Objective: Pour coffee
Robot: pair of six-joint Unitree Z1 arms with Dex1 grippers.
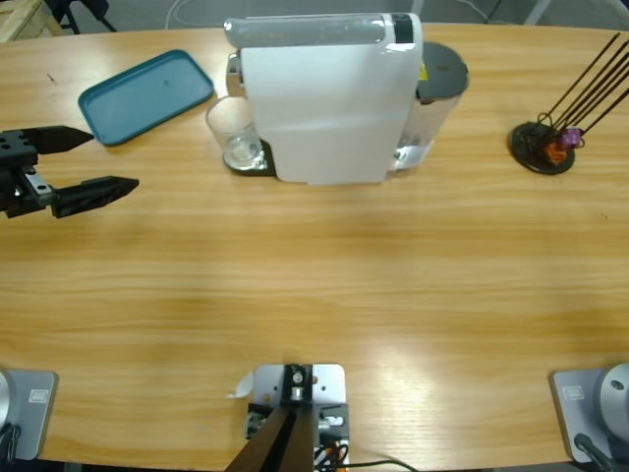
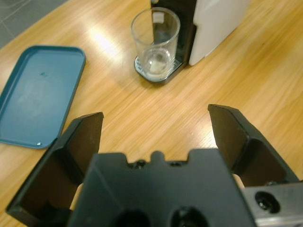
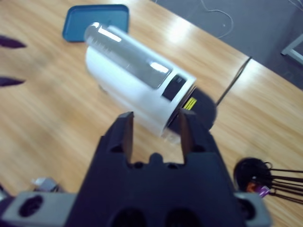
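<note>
Clear empty glass [image 2: 155, 43] upright under white coffee machine [image 1: 319, 98]

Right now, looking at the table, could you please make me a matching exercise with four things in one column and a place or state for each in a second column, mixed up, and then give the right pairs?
Things:
1. glass
2. tray
3. left end effector
4. stand with thin rods

Places or states:
A. lies flat near the table's far left corner
B. at the table's right end
C. jaws wide open, holding nothing
D. stands upright on the drip plate of the coffee machine

Right pairs: 1-D, 2-A, 3-C, 4-B
</note>
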